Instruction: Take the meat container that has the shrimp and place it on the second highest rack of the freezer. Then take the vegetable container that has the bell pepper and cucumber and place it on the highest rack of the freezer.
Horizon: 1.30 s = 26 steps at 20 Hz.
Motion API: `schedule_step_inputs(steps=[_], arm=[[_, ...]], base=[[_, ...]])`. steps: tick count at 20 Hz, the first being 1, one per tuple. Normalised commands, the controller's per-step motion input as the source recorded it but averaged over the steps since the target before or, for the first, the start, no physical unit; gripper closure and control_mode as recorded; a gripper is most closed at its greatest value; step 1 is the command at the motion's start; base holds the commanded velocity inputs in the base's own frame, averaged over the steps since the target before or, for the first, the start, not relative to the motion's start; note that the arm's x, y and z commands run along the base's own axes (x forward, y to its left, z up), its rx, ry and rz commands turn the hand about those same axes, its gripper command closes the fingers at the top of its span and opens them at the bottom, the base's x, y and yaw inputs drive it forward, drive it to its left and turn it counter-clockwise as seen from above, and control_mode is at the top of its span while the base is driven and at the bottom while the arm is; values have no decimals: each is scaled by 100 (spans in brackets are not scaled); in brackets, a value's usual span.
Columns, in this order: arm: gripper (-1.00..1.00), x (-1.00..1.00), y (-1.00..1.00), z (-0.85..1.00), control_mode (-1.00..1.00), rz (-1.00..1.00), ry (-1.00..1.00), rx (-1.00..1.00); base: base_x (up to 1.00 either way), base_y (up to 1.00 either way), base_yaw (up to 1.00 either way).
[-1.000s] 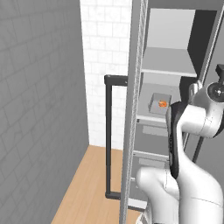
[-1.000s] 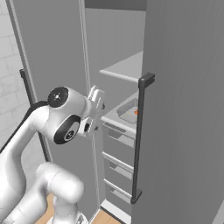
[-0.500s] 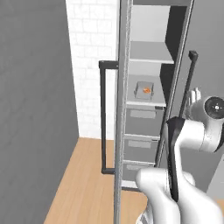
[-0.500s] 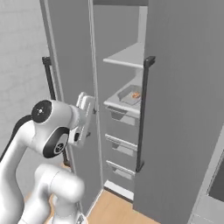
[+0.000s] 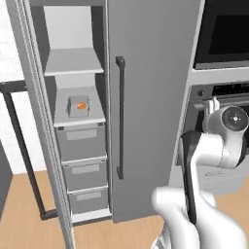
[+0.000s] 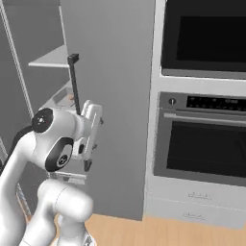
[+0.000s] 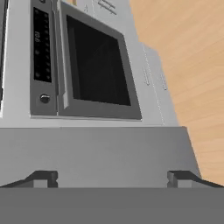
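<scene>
Grey freezer shelves stood exposed in the left base view; the shrimp container sat on the second highest rack, above three drawers. So the first placement read as done. Next step, by judgement: fetch the vegetable container, whose location I could not tell. The shut grey door with its dark handle stood beside the opening.

Right base view: tool hung empty against that door, pointing forward. Oven just to the right; swing wide of it.

Hand view: fingertips set wide apart, nothing between them; oven window and wood floor ahead.
</scene>
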Motion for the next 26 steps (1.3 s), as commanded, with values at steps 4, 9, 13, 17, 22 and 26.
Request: schedule_step_inputs(steps=[4,9,13,17,22,26], arm=[[-100,0,0,0,100,0,0,0],[-100,0,0,0,100,0,0,0],[-100,0,0,0,100,0,0,0],[-100,0,0,0,100,0,0,0],[-100,0,0,0,100,0,0,0],[-100,0,0,0,100,0,0,0]], base=[[24,-100,-32],[53,-100,-10],[79,-100,0],[72,-100,0],[50,-100,2],[39,-100,10]])
